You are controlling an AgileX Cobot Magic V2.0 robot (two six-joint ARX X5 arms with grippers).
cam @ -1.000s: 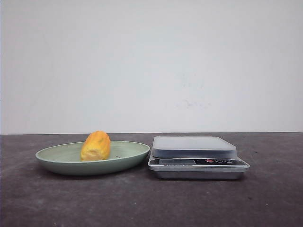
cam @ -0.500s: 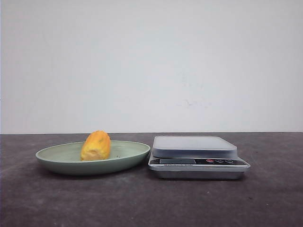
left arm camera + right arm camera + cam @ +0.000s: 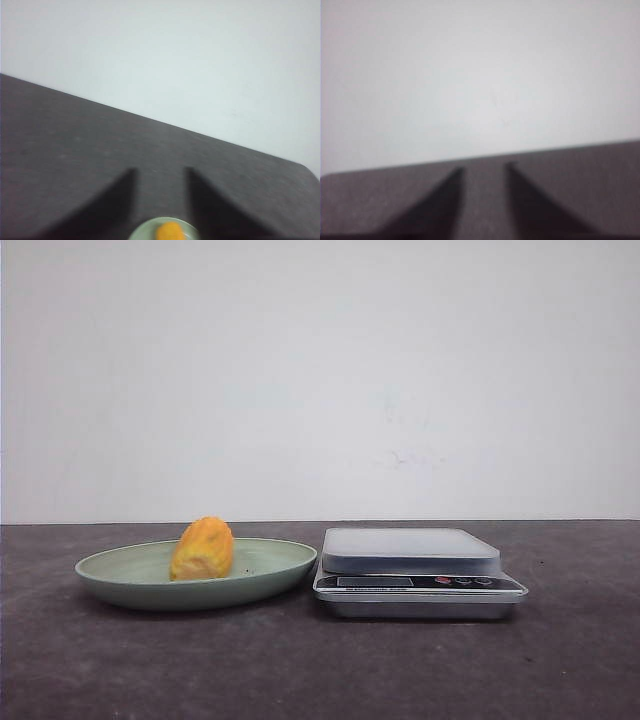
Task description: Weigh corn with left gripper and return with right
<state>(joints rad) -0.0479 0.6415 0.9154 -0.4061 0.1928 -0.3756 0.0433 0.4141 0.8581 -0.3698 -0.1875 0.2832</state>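
Note:
The yellow-orange corn (image 3: 203, 549) lies on a pale green plate (image 3: 120, 575) at the left of the dark table. A silver kitchen scale (image 3: 415, 570) with an empty platform stands right of the plate. Neither arm shows in the front view. In the left wrist view my left gripper (image 3: 160, 172) is open and empty, its fingers apart above the table, with the corn (image 3: 171, 232) and the plate (image 3: 142, 232) small at the frame's edge between them. In the right wrist view my right gripper (image 3: 482, 170) is open and empty over bare table.
A plain white wall stands behind the table. The dark table surface (image 3: 320, 670) extends in front of the plate and scale and to the right of the scale.

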